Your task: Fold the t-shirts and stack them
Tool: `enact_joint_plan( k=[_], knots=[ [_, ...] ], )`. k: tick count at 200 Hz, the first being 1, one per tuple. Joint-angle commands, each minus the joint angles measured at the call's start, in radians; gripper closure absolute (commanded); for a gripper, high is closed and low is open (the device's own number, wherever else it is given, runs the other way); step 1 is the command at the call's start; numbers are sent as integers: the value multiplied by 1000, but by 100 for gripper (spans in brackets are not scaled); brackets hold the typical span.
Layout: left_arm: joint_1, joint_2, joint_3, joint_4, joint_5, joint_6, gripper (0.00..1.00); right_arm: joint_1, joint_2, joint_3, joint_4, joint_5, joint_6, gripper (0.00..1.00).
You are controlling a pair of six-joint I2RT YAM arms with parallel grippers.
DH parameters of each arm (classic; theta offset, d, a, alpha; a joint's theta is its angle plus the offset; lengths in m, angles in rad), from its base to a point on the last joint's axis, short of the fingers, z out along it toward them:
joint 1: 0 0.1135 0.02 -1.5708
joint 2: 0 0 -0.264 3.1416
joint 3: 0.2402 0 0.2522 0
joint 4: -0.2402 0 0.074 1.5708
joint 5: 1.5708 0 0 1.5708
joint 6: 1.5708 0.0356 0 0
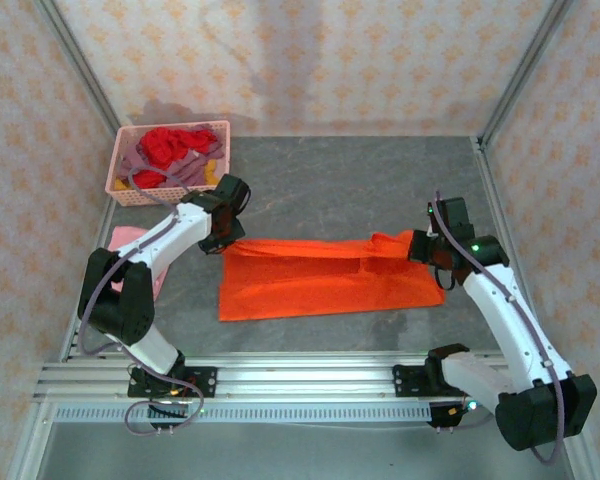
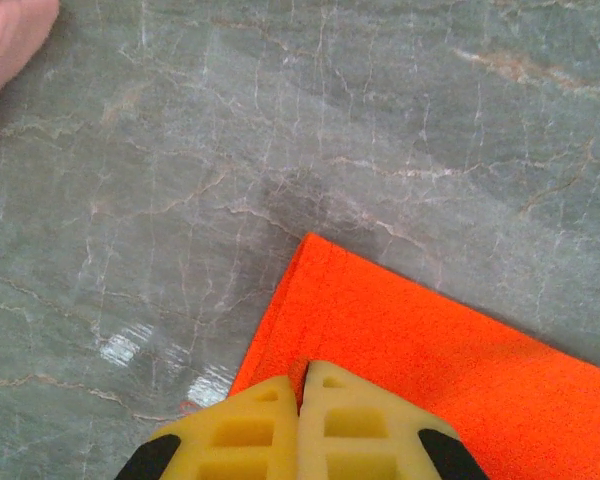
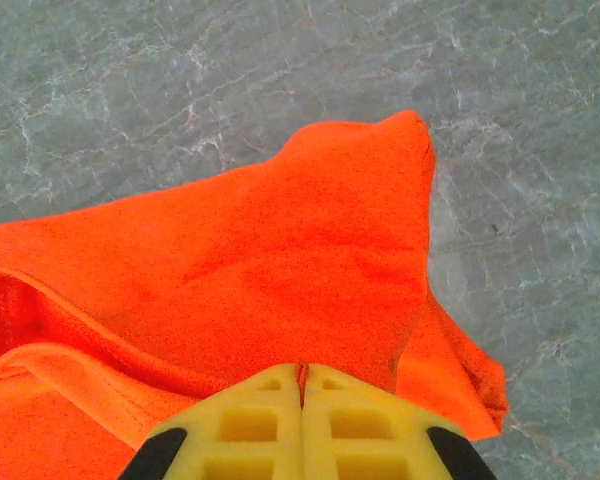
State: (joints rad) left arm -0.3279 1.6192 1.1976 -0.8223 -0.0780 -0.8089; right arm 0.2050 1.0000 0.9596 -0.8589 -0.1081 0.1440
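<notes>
Yellow left fingers (image 2: 245, 430) pressed together on orange t-shirt (image 1: 320, 275) corner; right fingers (image 3: 250, 425) pinch its raised opposite end. Note t-shirt lying spread on table (image 1: 380, 190) between your arms.

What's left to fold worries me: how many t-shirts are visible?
5: orange t-shirt spread mid-table; pink one at left edge; red, mauve, yellow ones in the basket, where more may hide.

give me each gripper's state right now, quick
left gripper: closed, pinching the orange t-shirt near its corner
right gripper: closed, holding up a bunched end of the orange t-shirt
</notes>
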Motion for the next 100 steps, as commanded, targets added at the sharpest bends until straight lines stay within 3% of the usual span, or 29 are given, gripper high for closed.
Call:
enact_joint_plan(
  k=[1,100],
  knots=[
    [-8,-35,-22,-26,-12,19,100,5,-12,-15,-30,14,42,100],
    [-25,-81,-60,-37,1,10,100,3,7,2,-123,86,171,100]
  ],
)
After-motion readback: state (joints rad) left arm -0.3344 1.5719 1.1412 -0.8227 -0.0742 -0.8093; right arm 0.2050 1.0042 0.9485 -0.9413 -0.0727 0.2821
